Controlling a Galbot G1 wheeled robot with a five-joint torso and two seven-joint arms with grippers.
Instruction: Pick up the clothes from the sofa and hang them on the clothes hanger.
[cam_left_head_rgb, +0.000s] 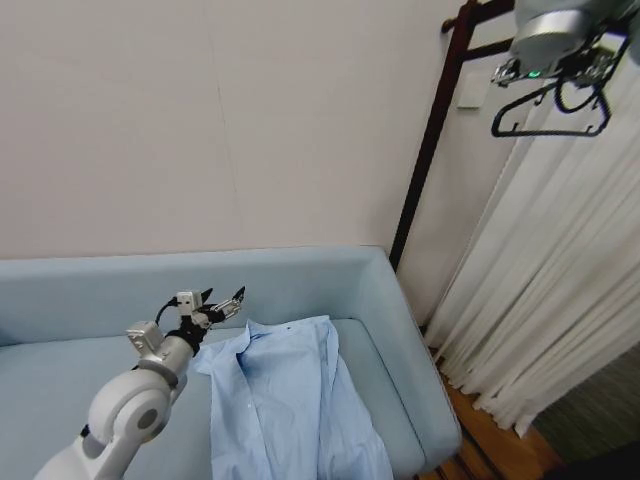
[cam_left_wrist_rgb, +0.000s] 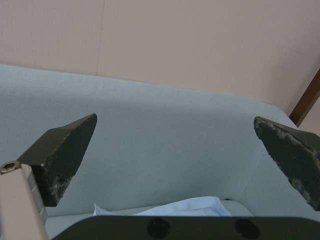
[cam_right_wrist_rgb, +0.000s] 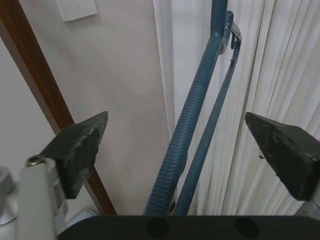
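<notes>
In the head view, a pale blue sofa (cam_left_head_rgb: 100, 290) stands against a plain beige wall (cam_left_head_rgb: 200, 120). A light blue shirt (cam_left_head_rgb: 290, 400) lies spread flat on the seat, its collar toward the backrest. The left gripper (cam_left_head_rgb: 222, 305) hovers just beside the collar with its fingers spread, touching nothing. At the sofa's right end a dark wooden stand (cam_left_head_rgb: 425, 150) rises past a wall switch plate (cam_left_head_rgb: 470, 90). White curtains (cam_left_head_rgb: 560, 280) hang down to a wooden floor (cam_left_head_rgb: 490, 430). High up beside the stand, the right gripper (cam_left_head_rgb: 565, 60) sits at a dark hanger (cam_left_head_rgb: 550, 115).

In the left wrist view, the two dark fingers (cam_left_wrist_rgb: 65, 155) stand wide apart before the sofa backrest. The shirt's edge is just beneath them, and a strip of the wooden stand shows at the side.

In the right wrist view, the fingers (cam_right_wrist_rgb: 80, 145) are parted wide. The hanger's ribbed blue bar runs between them, touching neither, with the curtains and the wooden stand behind.
</notes>
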